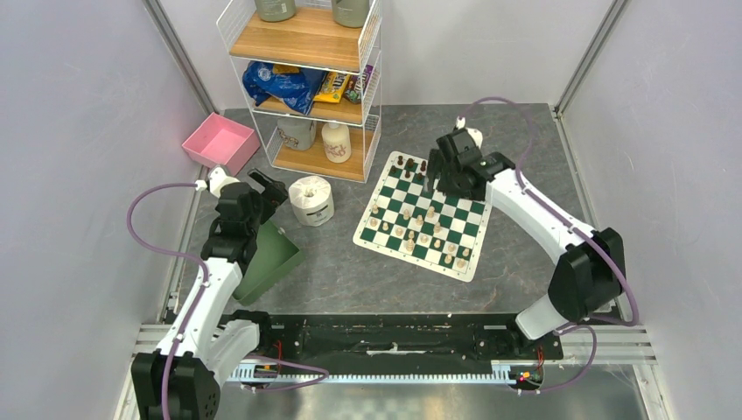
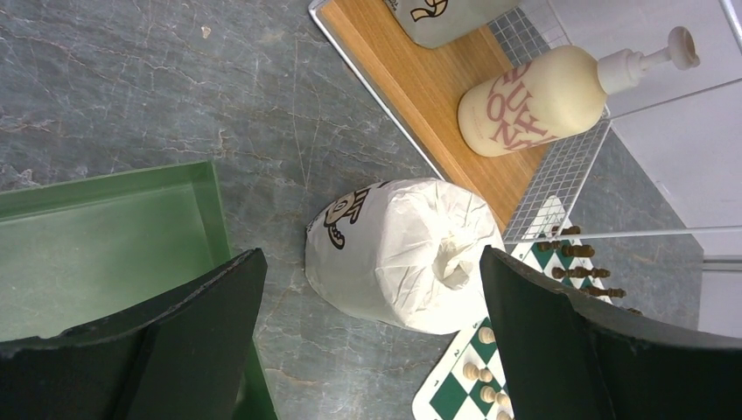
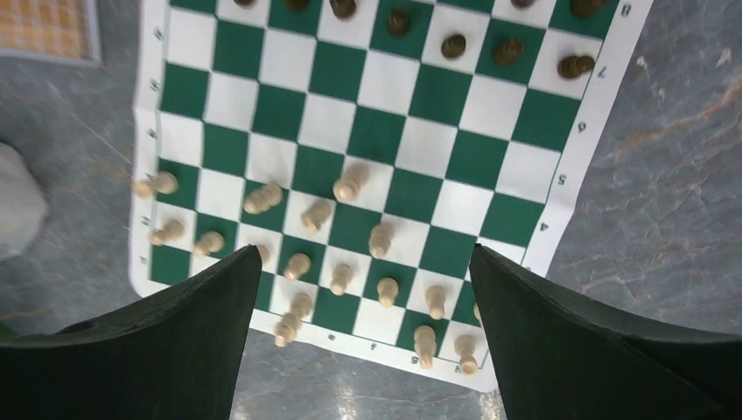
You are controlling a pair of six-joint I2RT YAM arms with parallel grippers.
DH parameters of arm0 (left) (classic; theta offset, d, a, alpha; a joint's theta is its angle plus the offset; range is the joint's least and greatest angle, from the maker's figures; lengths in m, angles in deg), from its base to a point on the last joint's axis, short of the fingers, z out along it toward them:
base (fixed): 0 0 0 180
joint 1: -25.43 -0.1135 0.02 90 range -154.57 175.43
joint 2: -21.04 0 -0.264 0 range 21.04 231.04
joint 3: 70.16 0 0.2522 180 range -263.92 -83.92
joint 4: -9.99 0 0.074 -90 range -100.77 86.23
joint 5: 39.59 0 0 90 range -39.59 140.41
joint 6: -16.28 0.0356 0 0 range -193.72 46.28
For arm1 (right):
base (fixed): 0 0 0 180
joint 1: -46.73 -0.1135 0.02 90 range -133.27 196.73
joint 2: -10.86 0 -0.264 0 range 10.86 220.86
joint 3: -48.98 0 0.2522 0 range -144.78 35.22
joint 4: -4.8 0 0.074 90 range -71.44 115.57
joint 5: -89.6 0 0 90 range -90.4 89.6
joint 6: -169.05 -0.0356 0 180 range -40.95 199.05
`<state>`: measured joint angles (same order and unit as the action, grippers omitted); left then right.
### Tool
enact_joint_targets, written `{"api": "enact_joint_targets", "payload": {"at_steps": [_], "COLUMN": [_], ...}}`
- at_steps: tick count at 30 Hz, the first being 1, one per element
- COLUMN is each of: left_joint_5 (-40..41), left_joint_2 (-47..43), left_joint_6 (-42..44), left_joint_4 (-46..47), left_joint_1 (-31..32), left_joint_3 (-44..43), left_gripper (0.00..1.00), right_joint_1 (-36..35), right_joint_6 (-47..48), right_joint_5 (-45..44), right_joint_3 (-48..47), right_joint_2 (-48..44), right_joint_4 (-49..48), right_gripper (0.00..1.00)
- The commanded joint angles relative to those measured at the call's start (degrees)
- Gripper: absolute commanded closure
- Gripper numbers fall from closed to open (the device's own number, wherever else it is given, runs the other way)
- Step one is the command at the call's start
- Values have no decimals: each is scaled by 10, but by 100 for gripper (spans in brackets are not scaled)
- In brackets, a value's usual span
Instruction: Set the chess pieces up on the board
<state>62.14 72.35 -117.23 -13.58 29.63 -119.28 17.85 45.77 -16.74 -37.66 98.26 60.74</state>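
Plainly, the cream pieces [image 3: 350, 185] stand scattered over the near rows of the board [image 3: 477, 159], with the dark pieces [image 3: 453, 45] along its far edge. Most look upright, long axis vertical, though one dark piece by the right border may lie on its side. The board sits skewed on the surface [image 1: 350, 280]. The right end effector [image 3: 365, 254] hovers above it, wide open and empty. It should drop straight over one stray piece, fingers clear of neighbours. The left end effector [image 2: 372, 254], equally open and empty, hangs by the toilet roll [image 2: 394, 232].
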Motion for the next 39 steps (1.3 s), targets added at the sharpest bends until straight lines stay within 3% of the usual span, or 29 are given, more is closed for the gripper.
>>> {"api": "enact_joint_targets", "payload": {"at_steps": [1,10,15,19,26,31,39], "left_joint_5": [-5,-35,-23,-27,-88,-89,-68], "left_joint_2": [8,1,-14,-8,8,-4,-4], "left_joint_6": [-30,-24,0,-20,-37,-26,7], "left_joint_4": [4,-21,-42,-7,64,80,62], "left_joint_1": [-5,-5,-5,-5,-4,-4,-3], "left_joint_3": [-33,-56,-67,-46,-1,20,16], "left_gripper": [0,0,0,0,2,1,2], "right_joint_1": [30,71,72,73,73,73,73], "right_joint_6": [-7,-26,-40,18,100,101,108], "right_joint_5": [18,66,99,78,106,145,215], "right_joint_3": [-93,-226,-130,-95,-101,-94,-101], "right_joint_2": [21,64,29,9,39,77,107], "right_joint_4": [10,29,17,9,11,-4,-26], "right_gripper": [3,3,3,4,15,26,36]}}
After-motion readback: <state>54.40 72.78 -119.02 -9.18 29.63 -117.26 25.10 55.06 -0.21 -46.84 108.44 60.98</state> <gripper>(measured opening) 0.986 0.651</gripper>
